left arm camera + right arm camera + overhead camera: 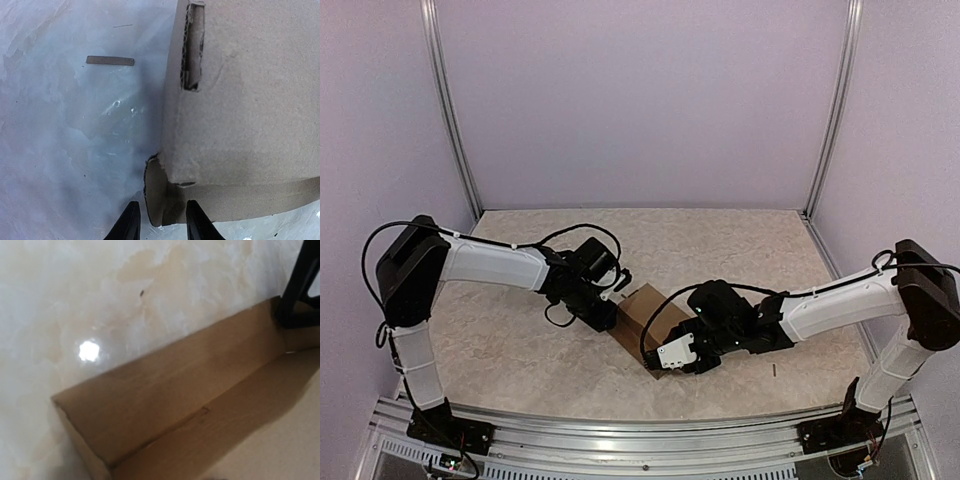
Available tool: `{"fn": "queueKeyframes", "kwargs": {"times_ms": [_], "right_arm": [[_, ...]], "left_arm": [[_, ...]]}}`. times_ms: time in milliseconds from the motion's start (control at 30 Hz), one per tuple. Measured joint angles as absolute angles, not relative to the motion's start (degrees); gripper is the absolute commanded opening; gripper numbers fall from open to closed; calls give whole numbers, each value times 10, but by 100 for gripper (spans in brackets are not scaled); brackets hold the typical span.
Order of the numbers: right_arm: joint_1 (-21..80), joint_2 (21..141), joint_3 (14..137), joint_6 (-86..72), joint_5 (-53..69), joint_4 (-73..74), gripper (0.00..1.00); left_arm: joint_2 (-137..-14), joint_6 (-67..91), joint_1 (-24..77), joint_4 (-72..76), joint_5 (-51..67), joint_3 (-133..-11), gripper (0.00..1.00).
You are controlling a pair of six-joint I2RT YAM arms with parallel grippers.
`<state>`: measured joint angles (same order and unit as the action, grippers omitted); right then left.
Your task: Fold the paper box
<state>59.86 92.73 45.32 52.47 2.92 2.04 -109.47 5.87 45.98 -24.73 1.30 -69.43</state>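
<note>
Plain brown cardboard paper box (645, 318), mid-frame. The left gripper (161, 211) stands parted astride the corner flap (155, 185). The right gripper (680, 352) is unreadable. Advice: crease squarely.

- Lighting the top view evenly and softly from above, keeping it sharp, laying only faint shadows on the marbled table (520, 350).
- Leaning the aluminium frame posts (450, 110) outward through wide-angle perspective.
- Washing the tabletop pale and bluish in the left wrist view, dropping a dark, soft-edged shadow just beside the paper box (250, 100).
- Flaring as a small white glare spot (88, 351) on the tabletop in the right wrist view, softening that whole frame, shading the box's inner wall.
</note>
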Motion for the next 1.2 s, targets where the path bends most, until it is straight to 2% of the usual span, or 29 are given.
{"fn": "queueKeyframes", "kwargs": {"times_ms": [167, 467, 700, 967, 1200], "right_arm": [[599, 929, 455, 525, 30, 20, 45], [599, 933, 459, 525, 30, 21, 45], [599, 933, 459, 525, 30, 21, 45], [599, 935, 461, 524, 31, 20, 45], [599, 937, 462, 525, 32, 20, 45]], "left_arm": [[-1061, 50, 460, -207, 25, -648, 38], [-1029, 47, 442, -147, 45, -622, 21], [-1035, 47, 427, -121, 59, -616, 14], [-1046, 47, 418, -103, 78, -615, 12], [-1063, 46, 416, -99, 88, -615, 3]]}}
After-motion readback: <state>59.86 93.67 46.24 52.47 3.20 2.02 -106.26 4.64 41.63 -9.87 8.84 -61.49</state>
